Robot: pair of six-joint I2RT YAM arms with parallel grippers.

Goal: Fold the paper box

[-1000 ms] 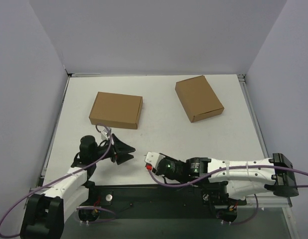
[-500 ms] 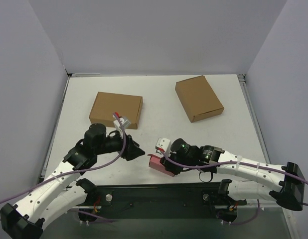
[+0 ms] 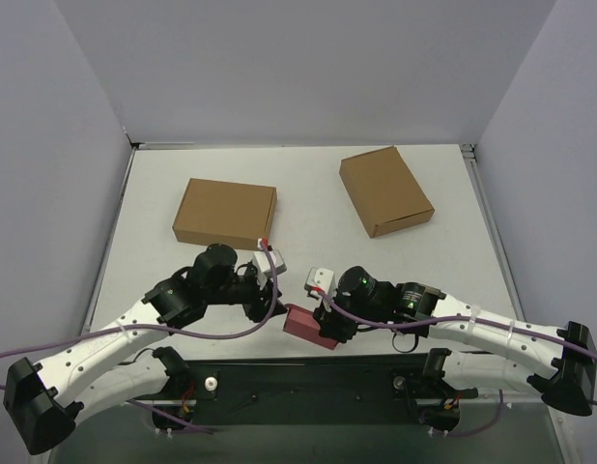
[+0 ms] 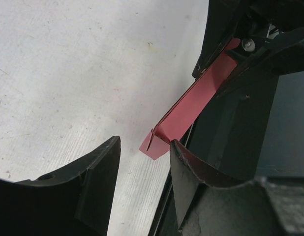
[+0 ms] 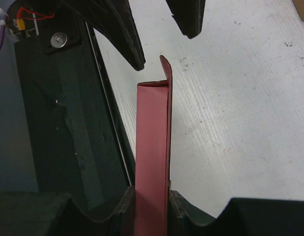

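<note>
the right gripper [image 5: 152, 199] is squeezed tight on one end of the paper box [image 5: 152, 132]. the box is an opened-up pink carton that sticks out from between its fingers. the left gripper [image 4: 144, 146] has its jaws apart and holds nothing. the free pink corner sits just between its two finger tips, very close to one of them. the box hangs at the near edge of the table [image 3: 308, 208], over the line where the white top meets the dark base, between the two arms.

what could go wrong: the card is thin and held at one end only. if the left fingers close crooked, they may crush the corner or bend it in the wrong spot. if they miss, they could push the box and twist it in the right grip, or knock it out. a hard pull from both sides might tear it.

count: one pink paper box. two grippers. two brown ones: one brown box [image 3: 226, 213] at the back left and another brown box [image 3: 385, 190] at the back right, well apart.
</note>
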